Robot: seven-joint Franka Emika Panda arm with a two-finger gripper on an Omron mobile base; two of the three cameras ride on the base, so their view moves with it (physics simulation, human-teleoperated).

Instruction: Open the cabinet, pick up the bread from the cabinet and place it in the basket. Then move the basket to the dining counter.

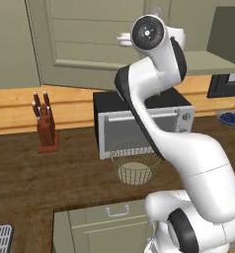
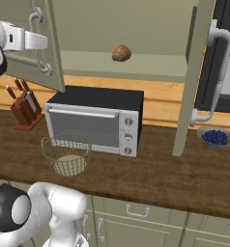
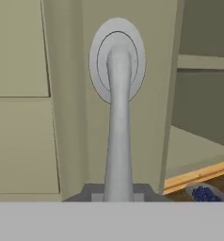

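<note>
While the hand clings to the left door, we see the gripper [image 3: 117,195] clamped on the silver handle [image 3: 117,122], which runs straight up the middle of the hand view to its oval mount. Over in the right base view, both doors of the cabinet [image 2: 196,72] are swung wide, one at the upper left, one right of centre, and there's the bread [image 2: 121,53], sitting alone on the shelf at top centre, untouched. Lower left, the basket [image 2: 67,154] waits on the wooden worktop [image 2: 155,173], just in front of the toaster oven [image 2: 95,118]. A knife block [image 2: 24,108] stands at the left edge, and a bowl of blueberries [image 2: 215,138] at the right.

What could go wrong, to our eye? The open left door hangs right by the arm's path, so a hasty swing toward the bread could knock it. The loaf is small and rounded; a squeeze off-centre may roll it deeper into the shelf. And that wire basket looks light, so a drop from height could tip it or bounce the loaf out.

As for writing, we read none: no brand, no label, even the oven's knobs are bare
</note>
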